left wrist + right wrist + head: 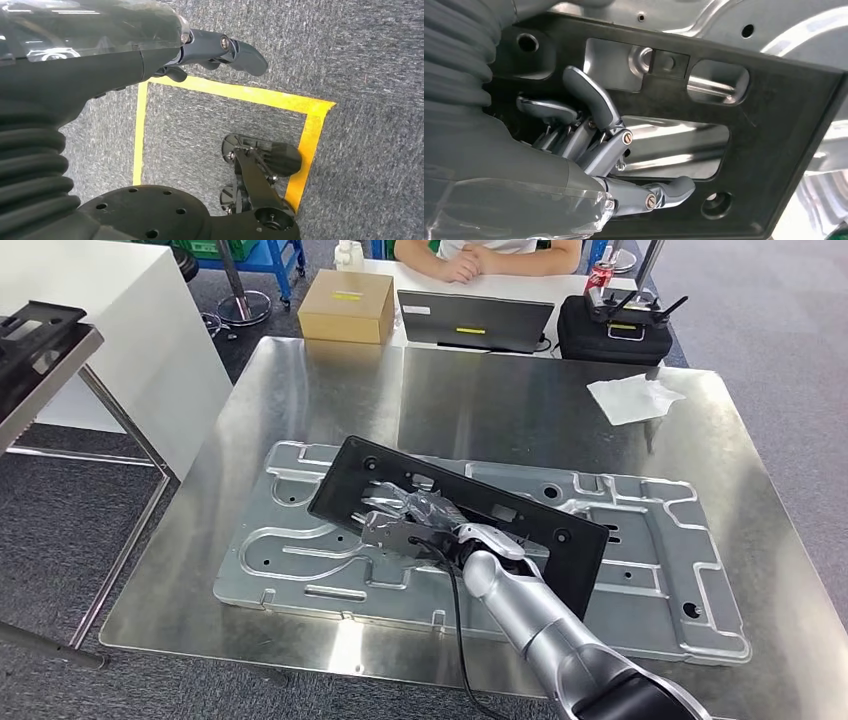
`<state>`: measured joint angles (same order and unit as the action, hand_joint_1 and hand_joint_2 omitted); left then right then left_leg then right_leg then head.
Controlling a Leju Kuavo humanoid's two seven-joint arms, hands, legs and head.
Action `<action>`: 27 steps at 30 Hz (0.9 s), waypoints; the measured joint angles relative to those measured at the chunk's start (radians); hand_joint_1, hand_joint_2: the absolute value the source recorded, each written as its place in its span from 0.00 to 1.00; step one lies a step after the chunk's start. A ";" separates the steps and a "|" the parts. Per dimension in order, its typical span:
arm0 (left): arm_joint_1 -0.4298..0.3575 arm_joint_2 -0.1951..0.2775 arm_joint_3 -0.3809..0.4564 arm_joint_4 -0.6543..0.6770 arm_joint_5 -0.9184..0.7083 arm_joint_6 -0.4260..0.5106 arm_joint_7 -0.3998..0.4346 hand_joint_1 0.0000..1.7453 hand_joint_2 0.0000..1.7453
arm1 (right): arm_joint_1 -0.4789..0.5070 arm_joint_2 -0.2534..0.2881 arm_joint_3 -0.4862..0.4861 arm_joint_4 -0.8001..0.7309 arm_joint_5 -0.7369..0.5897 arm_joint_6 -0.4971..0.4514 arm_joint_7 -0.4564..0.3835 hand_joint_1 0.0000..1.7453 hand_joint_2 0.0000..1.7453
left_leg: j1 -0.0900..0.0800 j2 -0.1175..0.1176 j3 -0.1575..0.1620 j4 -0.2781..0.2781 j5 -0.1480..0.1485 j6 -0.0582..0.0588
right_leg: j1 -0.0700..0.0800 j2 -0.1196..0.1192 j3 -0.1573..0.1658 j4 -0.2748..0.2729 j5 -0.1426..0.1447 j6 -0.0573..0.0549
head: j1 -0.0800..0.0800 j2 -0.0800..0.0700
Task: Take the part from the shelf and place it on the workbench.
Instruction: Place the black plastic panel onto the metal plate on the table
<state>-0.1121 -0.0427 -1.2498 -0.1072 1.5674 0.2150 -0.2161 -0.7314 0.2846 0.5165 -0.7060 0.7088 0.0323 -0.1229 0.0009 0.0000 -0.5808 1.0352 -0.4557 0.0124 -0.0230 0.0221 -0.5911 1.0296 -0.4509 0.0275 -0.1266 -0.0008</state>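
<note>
Head view: the right hand (415, 523) lies over the middle of the black part (560, 535), a flat rectangular plate pierced by cut-outs and holes. The part rests tilted on the stamped metal panel (300, 555) that lies on the workbench (500, 400). The fingers are in front of the face of the part. The part looks stiff and light, probably moulded plastic; the smooth faces may slip, so the edges of the cut-outs are the likely hold points. The thin rim could flex or scratch against the panel if dragged.

Left wrist view: the left hand (220, 52) hangs above the grey carpet (370, 60) and a yellow tape outline (240, 92). It holds nothing. The fingers appear loosely extended, but whether they are spread or curled cannot be told.

Right wrist view: the right-hand fingers (589, 97) are in front of the part, beside the large cut-out, and the thumb (674, 189) lies along the lower bar of that opening. The hand does not grip the part. The part lies directly under and in front of the palm, in contact with it.
</note>
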 joint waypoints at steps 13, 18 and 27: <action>0.003 0.000 0.002 0.000 0.003 -0.003 -0.005 0.00 0.00 | 0.028 -0.016 -0.007 -0.091 -0.065 0.037 0.002 0.00 1.00 | 0.000 0.000 -0.002 0.000 0.000 0.000 | 0.000 0.000 -0.002 0.000 0.000 0.000 | 0.000 0.000; 0.005 0.000 0.011 0.000 0.004 -0.001 -0.011 0.00 0.00 | 0.035 -0.036 -0.013 -0.157 -0.109 0.056 0.012 0.00 1.00 | 0.000 0.000 -0.003 0.000 0.000 0.000 | 0.000 0.000 -0.003 0.000 0.000 0.000 | 0.000 0.000; 0.019 0.000 0.048 0.000 0.004 0.010 -0.036 0.00 0.00 | 0.034 -0.124 -0.047 -0.443 -0.251 0.019 0.086 0.00 1.00 | 0.000 -0.003 -0.006 0.001 0.000 0.000 | 0.000 -0.004 -0.005 -0.001 0.000 0.000 | 0.000 0.000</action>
<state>-0.0933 -0.0431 -1.2014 -0.1072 1.5709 0.2254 -0.2522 -0.6977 0.1608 0.4692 -1.1486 0.4577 0.0514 -0.0365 0.0005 -0.0031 -0.5870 1.0359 -0.4554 0.0127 -0.0234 0.0180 -0.5959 1.0289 -0.4509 0.0276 -0.1266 -0.0008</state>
